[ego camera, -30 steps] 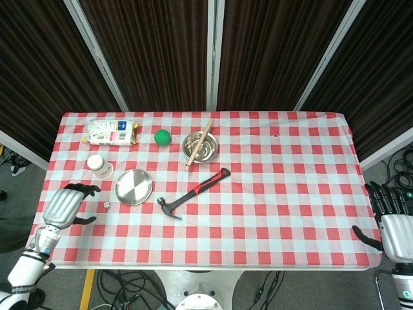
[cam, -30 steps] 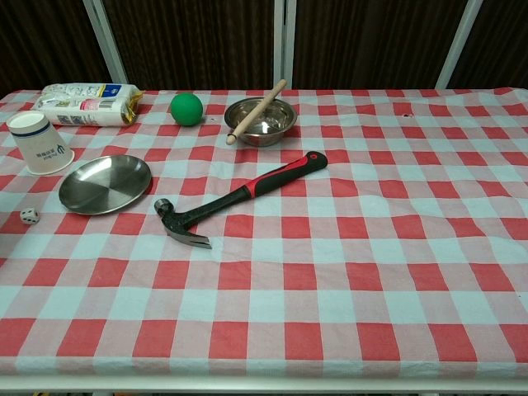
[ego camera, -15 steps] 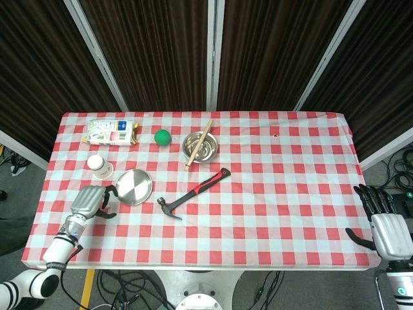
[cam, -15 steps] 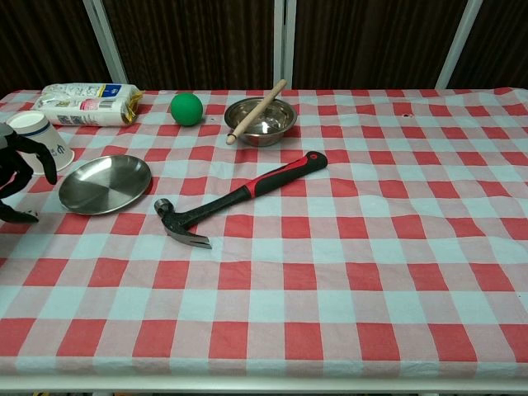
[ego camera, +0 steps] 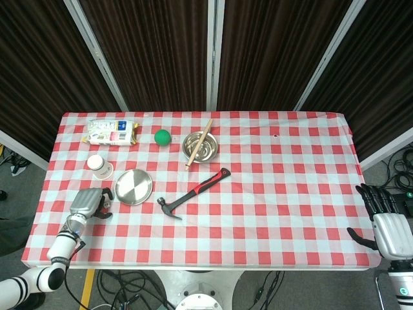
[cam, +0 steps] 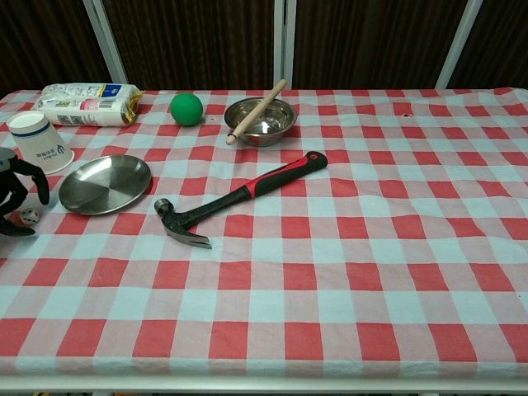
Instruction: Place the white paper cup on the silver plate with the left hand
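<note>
The silver plate (ego camera: 133, 186) is round, shiny and bare, near the table's left edge. The white paper cup (ego camera: 99, 166) stands upside down just left of it, a bit farther back. The left hand (ego camera: 87, 203) is closing on the white die, near the plate. The right hand (ego camera: 386, 223) is spread wide, far right.
</note>
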You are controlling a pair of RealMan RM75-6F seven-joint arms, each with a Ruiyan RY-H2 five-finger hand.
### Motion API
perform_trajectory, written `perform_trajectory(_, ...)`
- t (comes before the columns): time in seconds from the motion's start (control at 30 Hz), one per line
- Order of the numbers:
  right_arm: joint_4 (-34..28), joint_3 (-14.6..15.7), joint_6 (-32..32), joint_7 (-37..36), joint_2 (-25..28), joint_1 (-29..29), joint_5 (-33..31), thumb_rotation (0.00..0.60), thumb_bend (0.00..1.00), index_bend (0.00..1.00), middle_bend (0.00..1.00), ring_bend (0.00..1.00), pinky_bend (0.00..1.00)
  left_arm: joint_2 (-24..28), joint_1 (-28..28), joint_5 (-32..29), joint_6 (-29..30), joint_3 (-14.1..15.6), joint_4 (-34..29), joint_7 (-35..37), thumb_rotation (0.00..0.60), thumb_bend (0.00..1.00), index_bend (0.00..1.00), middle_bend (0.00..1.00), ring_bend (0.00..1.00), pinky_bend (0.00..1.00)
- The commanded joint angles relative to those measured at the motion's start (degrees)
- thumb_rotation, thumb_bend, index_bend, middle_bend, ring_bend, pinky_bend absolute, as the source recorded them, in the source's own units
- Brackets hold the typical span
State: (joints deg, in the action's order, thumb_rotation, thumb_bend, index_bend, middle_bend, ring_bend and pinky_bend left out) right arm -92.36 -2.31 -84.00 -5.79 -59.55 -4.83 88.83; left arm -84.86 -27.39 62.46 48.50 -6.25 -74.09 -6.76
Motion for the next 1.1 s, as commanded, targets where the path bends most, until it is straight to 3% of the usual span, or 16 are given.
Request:
perform_trajectory(0.03, 0.02, 0.04, -0.10, -0.07, 0.05, 0.07, 0.04, 0.600, 0.12, 0.00, 0.06, 0.00, 0.00, -0.39, -0.09, -0.42, -0.33, 0.05, 0.66, 0.52, 0.600, 0.24, 0.46, 0.77, 0.77, 0.94)
perform_trajectory(0.73, 0.59, 0.46, -1.37, -1.14, -0.04, 1.04, 0.32, 0.600, 0.12, 0.00, 0.06, 0.00, 0.00, -1.46, -0.50, -0.59, -0.13, 0.43, 3.48, 0.96, 0.600, 0.38, 0.59, 0.82, 0.80, 0.94)
perform_trajectory(0.97, 0.82, 0.54, -1.90, -1.44, -0.06, 1.35, 0.54, 0.600, 0.12, 0.00, 0.06, 0.00, 0.00, 1.84, -0.87, 2.45, 4.16, -1.56, -2.13, 1.74, 0.600, 0.37, 0.59, 0.82, 0.80, 0.94)
perform_trajectory(1.1, 1.28, 0.61, -1.98, -2.00, -0.17, 1.53, 0.43, 0.600, 0.12, 0.00, 0.06, 0.00, 0.00, 1.57, -3.41, 2.39, 2.55, -3.10, -2.43, 1.22, 0.600, 0.37, 0.59, 0.82, 0.80, 0.94)
